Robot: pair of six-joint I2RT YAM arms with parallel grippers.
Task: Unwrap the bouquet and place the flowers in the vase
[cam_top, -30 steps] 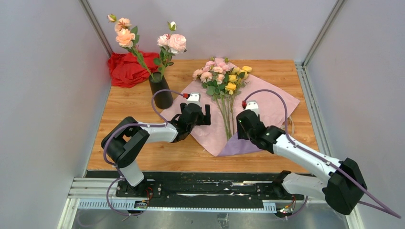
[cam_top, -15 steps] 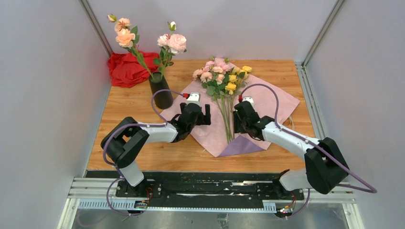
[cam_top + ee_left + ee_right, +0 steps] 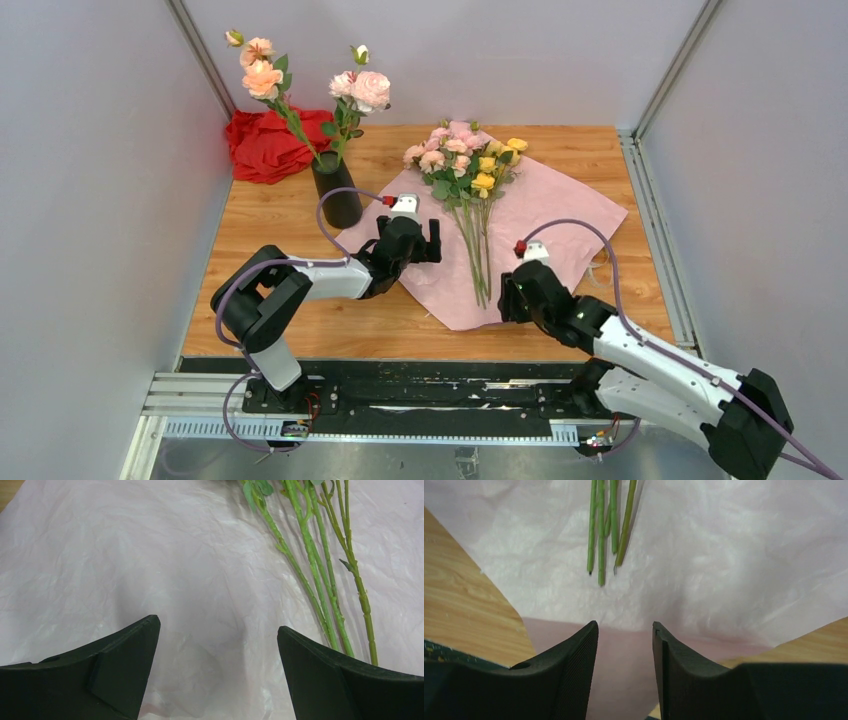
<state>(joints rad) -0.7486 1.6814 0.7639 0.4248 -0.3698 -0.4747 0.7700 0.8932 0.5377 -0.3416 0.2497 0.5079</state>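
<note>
- Right end effector point(image 3: 625, 630): jaws partly parted, gripping nothing, over the near corner of the bouquet paper point(image 3: 560, 215).
- Left end effector point(image 3: 219, 625): jaws fully spread, empty, over the paper just left of the stems point(image 3: 305, 565).
- Flowers point(image 3: 465, 165): lying loose on the mostly flattened paper; unwrapping looks nearly complete.
- Next move: close on the bunched stems, lift them, and carry them to the vase point(image 3: 338, 195) at far left.

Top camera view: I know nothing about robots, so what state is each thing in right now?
bouquet paper: mostly opened out, near corner not yet flat.
flowers: lying on the paper, not yet in the vase.
vase: upright, holding two taller roses.
red cloth: crumpled in the back corner.
left gripper: wide open, over the paper.
right gripper: jaws apart, holding nothing, over the paper's near corner.
</note>
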